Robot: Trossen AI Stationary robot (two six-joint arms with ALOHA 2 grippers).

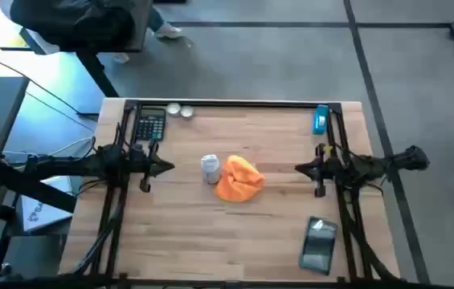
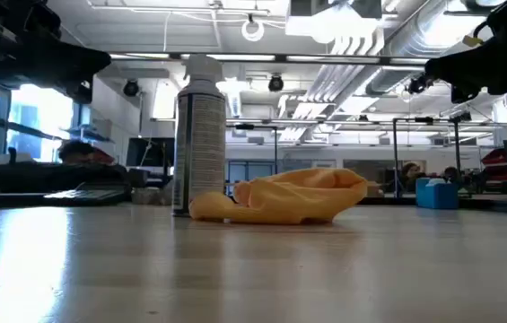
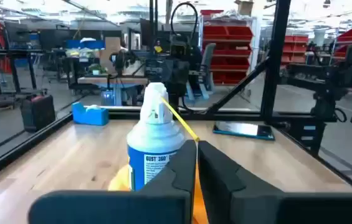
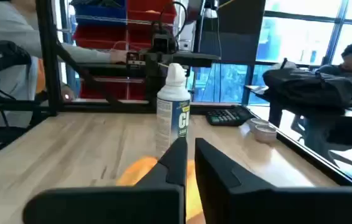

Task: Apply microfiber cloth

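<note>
The orange microfiber cloth (image 1: 239, 178) lies crumpled on the wooden table near its middle, and in the low view the cloth (image 2: 284, 197) rests on its underside. A white spray can (image 1: 210, 167) stands upright against the cloth's left side. My left gripper (image 1: 169, 167) hovers shut above the table, left of the can, pointing at it. My right gripper (image 1: 299, 168) hovers shut to the right of the cloth, pointing at it. Both hang well above the tabletop in the low view, touching nothing. The can (image 3: 156, 146) fills the left wrist view just beyond the fingers.
A dark glossy flat device (image 1: 318, 245) lies near the front right. A calculator (image 1: 150, 124) and two small round tins (image 1: 180, 111) sit at the far left, and a blue box (image 1: 321, 120) at the far right. Black frame posts (image 1: 122, 136) stand along both sides.
</note>
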